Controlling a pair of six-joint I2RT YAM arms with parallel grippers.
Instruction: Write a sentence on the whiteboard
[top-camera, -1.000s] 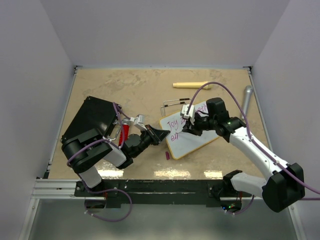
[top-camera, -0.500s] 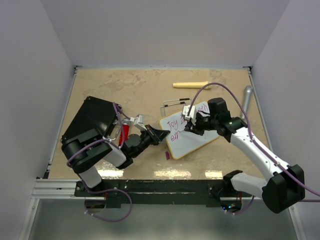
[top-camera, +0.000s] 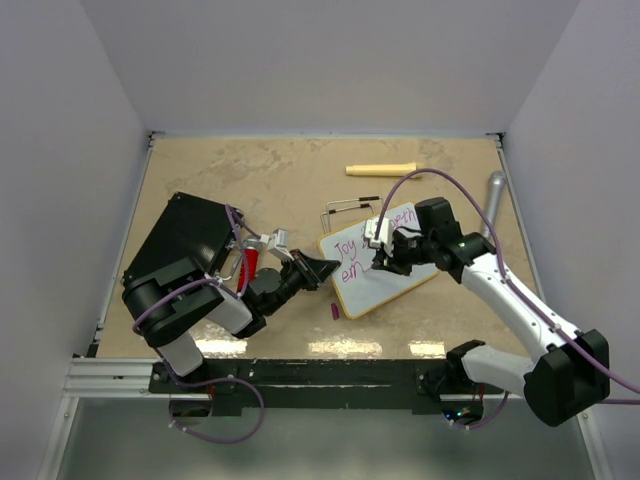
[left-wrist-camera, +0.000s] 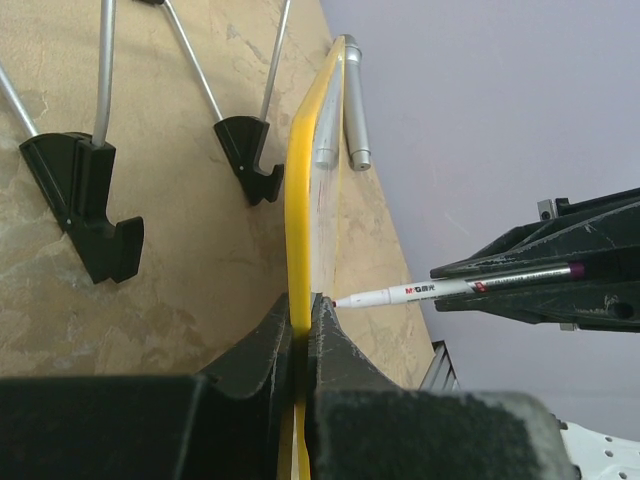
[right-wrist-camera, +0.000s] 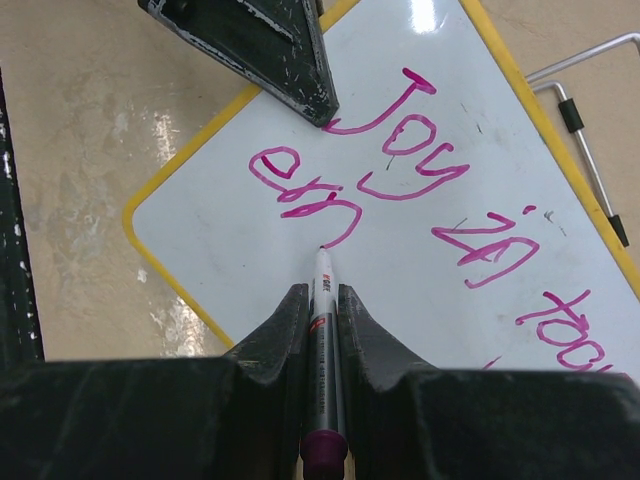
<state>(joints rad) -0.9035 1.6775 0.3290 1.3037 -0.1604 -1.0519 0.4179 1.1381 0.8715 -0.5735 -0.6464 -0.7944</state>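
The whiteboard (top-camera: 398, 281) lies tilted on the table. My left gripper (top-camera: 322, 268) is shut on its near-left yellow rim (left-wrist-camera: 300, 200), and the jaws (left-wrist-camera: 302, 305) pinch the edge. My right gripper (top-camera: 384, 256) is shut on a grey marker (right-wrist-camera: 323, 340) with a magenta end. The marker's tip (right-wrist-camera: 321, 250) touches the board at the end of the second line. The sentence (right-wrist-camera: 412, 160) reads "Joy in tog…" on top and "ern" below, in pink-magenta. The marker also shows in the left wrist view (left-wrist-camera: 440, 290), its tip against the board face.
A black flat case (top-camera: 180, 240) lies at the left under the left arm. A wire stand with black feet (top-camera: 350, 207) lies behind the board. A cream stick (top-camera: 380, 169) and a grey cylinder (top-camera: 493, 195) lie at the back right. A small magenta cap (top-camera: 334, 311) sits in front of the board.
My right gripper has moved the marker a little to the right along the second line, and more pink letters have appeared there. The left gripper and the board have not moved.
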